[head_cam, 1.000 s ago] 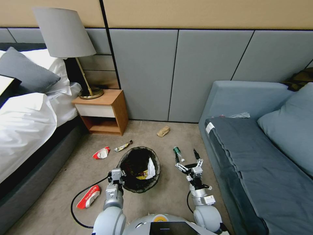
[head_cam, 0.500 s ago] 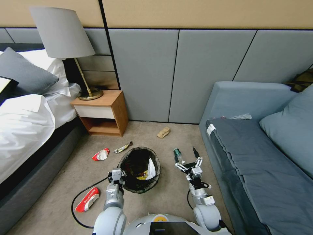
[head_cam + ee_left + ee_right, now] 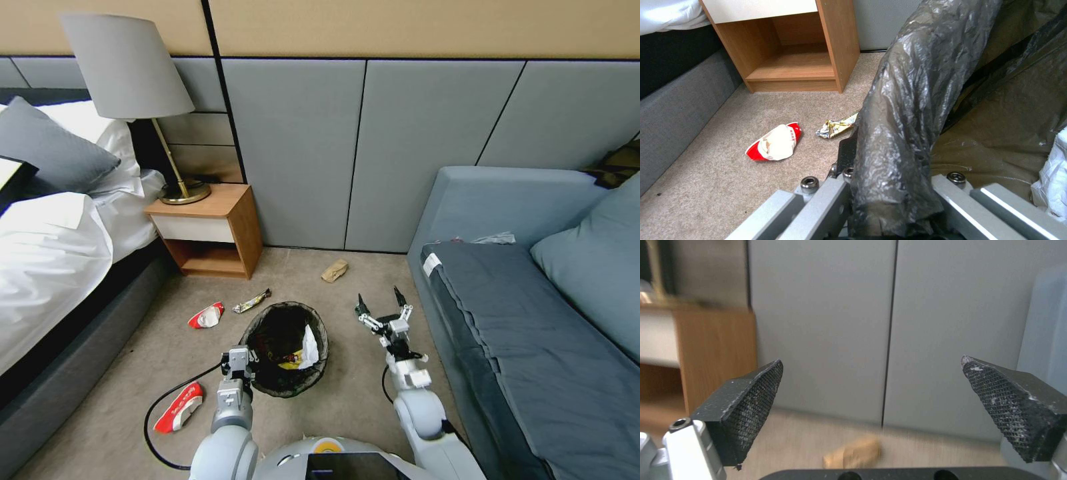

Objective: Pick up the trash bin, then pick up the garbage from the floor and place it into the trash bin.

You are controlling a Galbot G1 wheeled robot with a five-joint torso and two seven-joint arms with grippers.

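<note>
Floor (image 3: pixel 320 413): beige carpet across lower centre of head view, between bed (image 3: pixel 47 267) at left edge and grey sofa (image 3: pixel 533 333) at right.

Wooden nightstand (image 3: pixel 213 230) stands left of centre against the wall panels, lamp (image 3: pixel 133 80) on top, upper left of frame.

Trash bin (image 3: pixel 285 347): lower centre of head view, black liner folded over rim, mouth facing camera. Inside: white tissue and a yellow scrap.

Left gripper (image 3: pixel 238 363): at the bin's lower-left rim, jaws clamped on the trash bin. In the left wrist view the liner-covered rim (image 3: pixel 902 133) runs between the metal finger bars at bottom centre.

Right gripper (image 3: pixel 381 303): right of the bin, just below frame centre, raised over the carpet, jaws wide apart with nothing between. Right wrist view shows both textured pads (image 3: pixel 751 400) spread to the frame's lower corners.

Garbage on floor, all apart from the bin:
- red-and-white wrapper (image 3: pixel 179 404), lower left, near the left arm's cable
- second red-and-white wrapper (image 3: pixel 208 315), left of bin
- brown crumpled paper (image 3: pixel 335 270), centre, near wall base; blurred at bottom centre of right wrist view
- foil bar wrapper (image 3: pixel 251 301), just above bin's upper-left rim
</note>
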